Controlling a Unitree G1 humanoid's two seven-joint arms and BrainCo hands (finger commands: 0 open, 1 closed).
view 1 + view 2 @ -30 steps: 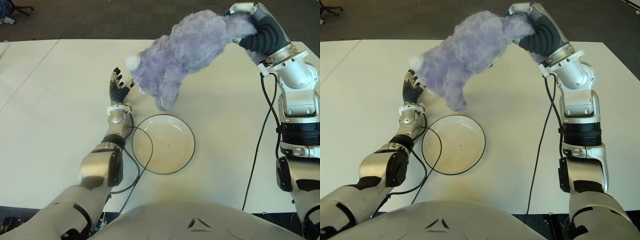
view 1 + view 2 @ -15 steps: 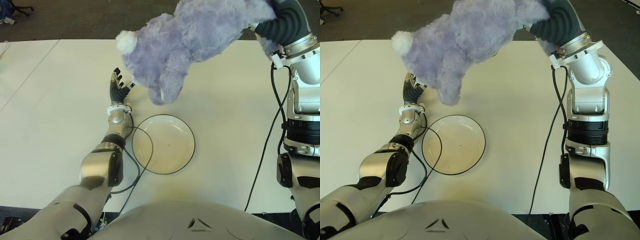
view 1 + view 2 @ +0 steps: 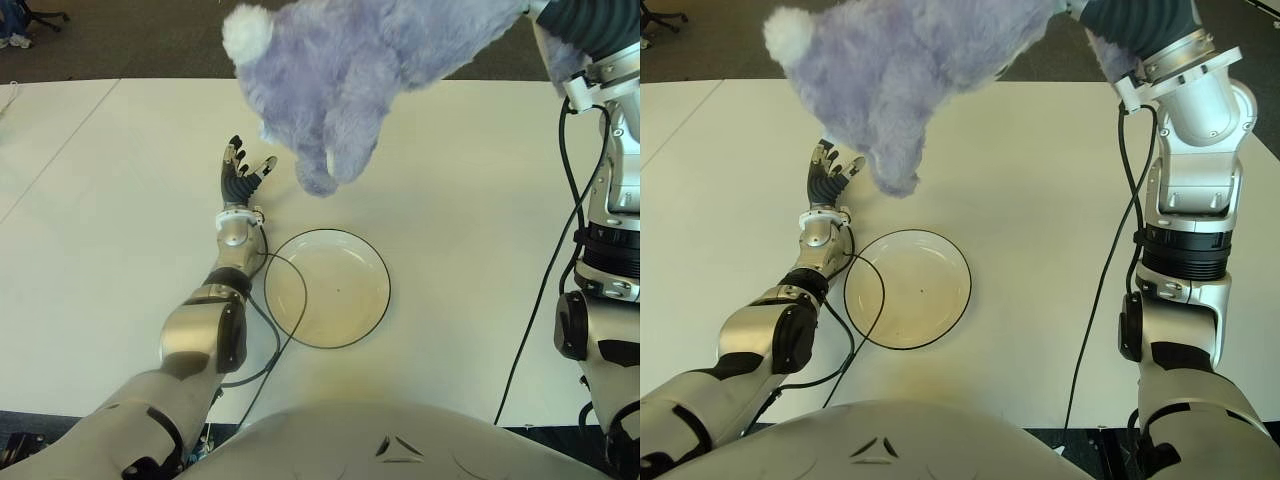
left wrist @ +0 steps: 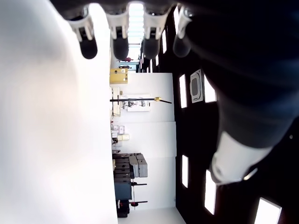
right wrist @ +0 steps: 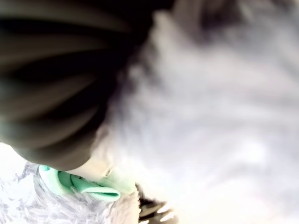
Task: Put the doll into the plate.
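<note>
- doll (image 3: 360, 70): purple plush, airborne, well clear of the counter (image 3: 110, 200). It hangs at roughly 12 o'clock from the plate (image 3: 327, 288), legs dangling down towards it.
- right hand: fingers out of the eye views past the top edge; the dark palm and forearm show. In the wrist view the dark fingers (image 5: 51, 93) press into fur, so I judge the hand closed on the doll.
- left hand (image 3: 240, 172): idle, at about 10 o'clock from the plate, fingers spread and straight, holding nothing.
- plate: white with a dark rim, nothing in it, sits on the counter just in front of the torso. A black cable crosses beside its 9 o'clock rim.
- Progress: pick and lift done, transfer under way, placement not done.
- Left to do: bring the doll over the plate centre, lower until it rests inside the rim, open the fingers, pull the arm back.
- Risk, my read: the doll is bulkier than the plate, so it may overhang the rim or roll off on release.
</note>
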